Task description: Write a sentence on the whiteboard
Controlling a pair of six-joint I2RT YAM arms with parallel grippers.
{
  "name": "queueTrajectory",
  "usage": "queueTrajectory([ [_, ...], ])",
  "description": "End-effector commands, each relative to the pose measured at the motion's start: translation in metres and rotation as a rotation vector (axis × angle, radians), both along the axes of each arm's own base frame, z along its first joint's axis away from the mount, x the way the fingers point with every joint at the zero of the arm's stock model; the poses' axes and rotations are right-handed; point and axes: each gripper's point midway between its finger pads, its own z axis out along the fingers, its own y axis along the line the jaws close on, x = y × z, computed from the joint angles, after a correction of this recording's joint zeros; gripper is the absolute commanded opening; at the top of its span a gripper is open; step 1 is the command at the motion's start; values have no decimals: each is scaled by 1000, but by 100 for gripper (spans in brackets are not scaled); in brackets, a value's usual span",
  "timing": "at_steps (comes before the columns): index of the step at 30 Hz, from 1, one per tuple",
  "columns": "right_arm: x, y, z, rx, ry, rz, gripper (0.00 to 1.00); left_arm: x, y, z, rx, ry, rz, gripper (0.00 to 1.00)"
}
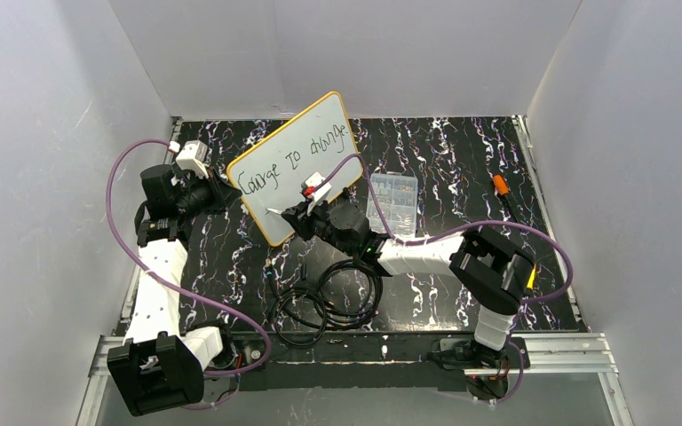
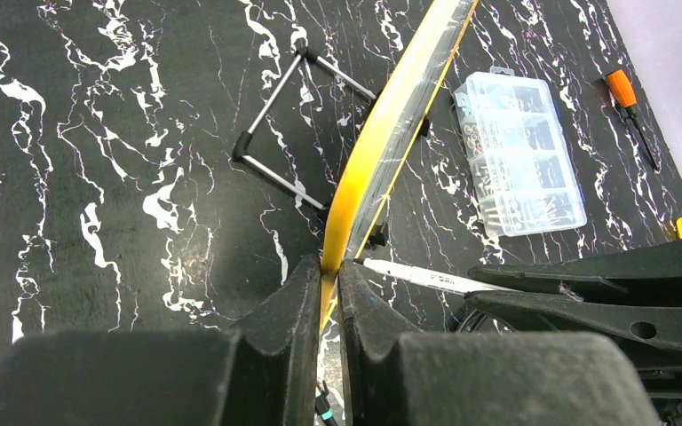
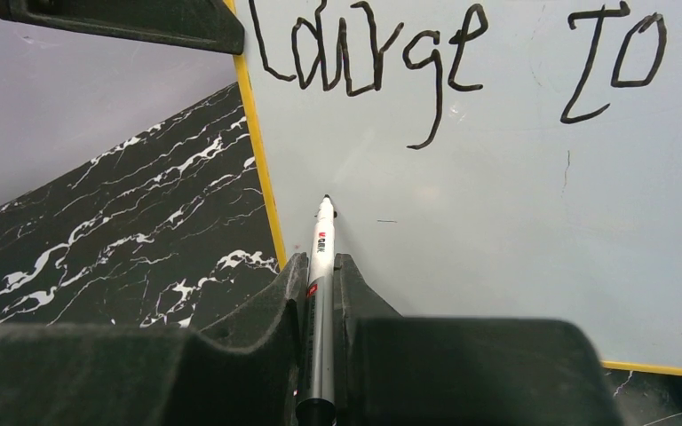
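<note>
The whiteboard [image 1: 295,164], white with a yellow-orange rim, stands tilted on its wire stand [image 2: 271,133]. One line of dark lettering [image 1: 297,158] reads roughly "Courage to change"; "Courage to" shows in the right wrist view [image 3: 444,53]. My left gripper [image 2: 330,271] is shut on the board's yellow left rim [image 2: 382,133]. My right gripper [image 3: 321,266] is shut on a white and silver marker [image 3: 321,257]. The marker tip is at the board's surface [image 3: 497,195], below the "C", near the lower left rim. The marker also shows in the left wrist view [image 2: 426,278].
A clear compartmented plastic box [image 1: 392,199] lies right of the board. An orange-handled screwdriver [image 1: 501,186] lies further right. Black coiled cables [image 1: 324,297] lie near the front. White walls enclose the black marbled table [image 1: 462,160].
</note>
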Motion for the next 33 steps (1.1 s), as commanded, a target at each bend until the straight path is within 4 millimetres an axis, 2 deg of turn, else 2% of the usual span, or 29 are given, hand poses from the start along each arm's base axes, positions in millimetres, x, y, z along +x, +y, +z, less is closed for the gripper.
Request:
queueTrajectory([
  [1,7,7,41,87,-78,-7,1,-1,-3,7,-5,-14,-13,0],
  [8,9,6,22,42,-57,-19,1,-1,-3,7,-6,-14,-14,0],
  [16,5,1,-11,-26,-3,-14,1,-1,-3,7,-8,-14,-16,0],
  [24,-1,-4,-31,-66,32,-10,1,-1,-4,7,-8,-15,-17,0],
  [29,-1,-6,-37,-87,38,-23,1,-1,-4,7,-10,-14,-17,0],
  [33,7,-12,-33,-85,28,-77,1,-1,-4,8,-10,-15,-19,0],
])
